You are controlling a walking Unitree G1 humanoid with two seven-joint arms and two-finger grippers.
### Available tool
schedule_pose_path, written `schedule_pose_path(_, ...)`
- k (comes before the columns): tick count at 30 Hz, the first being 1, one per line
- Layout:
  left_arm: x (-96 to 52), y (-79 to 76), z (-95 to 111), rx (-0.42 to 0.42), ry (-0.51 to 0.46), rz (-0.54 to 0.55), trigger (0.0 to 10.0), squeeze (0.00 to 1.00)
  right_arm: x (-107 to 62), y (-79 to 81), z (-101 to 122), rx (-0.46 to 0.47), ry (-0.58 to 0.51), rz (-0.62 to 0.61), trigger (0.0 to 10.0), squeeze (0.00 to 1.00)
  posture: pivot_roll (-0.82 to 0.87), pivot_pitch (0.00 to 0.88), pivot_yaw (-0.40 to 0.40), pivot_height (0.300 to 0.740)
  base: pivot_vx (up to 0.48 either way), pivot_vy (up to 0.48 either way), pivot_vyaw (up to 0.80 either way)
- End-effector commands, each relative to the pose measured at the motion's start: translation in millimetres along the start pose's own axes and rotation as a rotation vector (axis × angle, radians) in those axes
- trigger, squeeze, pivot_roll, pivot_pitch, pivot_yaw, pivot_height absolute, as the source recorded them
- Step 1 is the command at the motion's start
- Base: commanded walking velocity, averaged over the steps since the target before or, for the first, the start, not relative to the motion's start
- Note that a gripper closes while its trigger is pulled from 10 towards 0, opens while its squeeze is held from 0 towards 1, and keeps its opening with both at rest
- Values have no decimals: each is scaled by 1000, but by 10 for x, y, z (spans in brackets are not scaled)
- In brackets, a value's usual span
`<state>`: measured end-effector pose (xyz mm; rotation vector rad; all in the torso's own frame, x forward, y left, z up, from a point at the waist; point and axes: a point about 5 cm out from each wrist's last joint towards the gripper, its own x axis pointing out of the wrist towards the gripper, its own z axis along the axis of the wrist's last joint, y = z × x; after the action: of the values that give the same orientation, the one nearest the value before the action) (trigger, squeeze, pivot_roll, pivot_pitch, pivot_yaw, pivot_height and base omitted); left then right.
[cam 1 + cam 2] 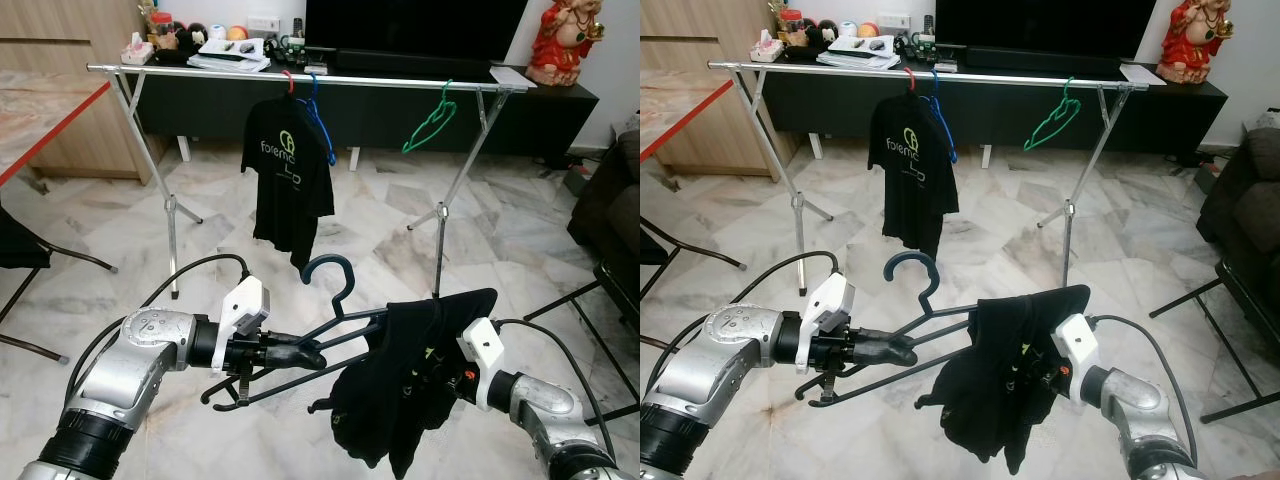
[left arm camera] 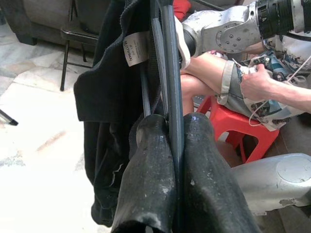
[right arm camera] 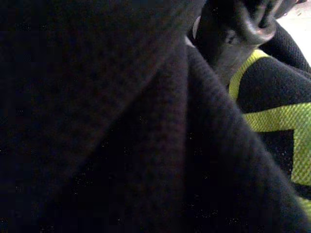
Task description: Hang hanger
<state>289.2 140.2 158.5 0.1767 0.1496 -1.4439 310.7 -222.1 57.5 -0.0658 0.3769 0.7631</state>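
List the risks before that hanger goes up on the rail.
1. The black garment is bunched on one end of the dark hanger, so it may slide off when lifted.
2. The left gripper clamps the hanger near its hook, but the load may tilt.
3. The rail stands well ahead; walking could snag the cloth.

Dark hanger [image 1: 330,300] tilted, hook up, black garment [image 1: 400,380] draped over one end, above marble floor

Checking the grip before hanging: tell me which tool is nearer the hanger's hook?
Left. The left tool is clamped on the hanger just below its hook; the right tool sits farther along, buried in the black shirt.
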Motion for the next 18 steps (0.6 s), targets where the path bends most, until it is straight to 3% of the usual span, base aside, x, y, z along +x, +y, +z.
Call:
schedule_pose_path(1,42,-36,92,35,-32,-32,0,0,6,-16,70,-12,-30,0,0,0,-4,81,-41,740,0,0,0)
schedule_pose_path(18,-3,-54,40,26,-9,-31,0,0,-34,-65,148,-36,-57,-6,0,0,-3,82,-43,740,0,0,0)
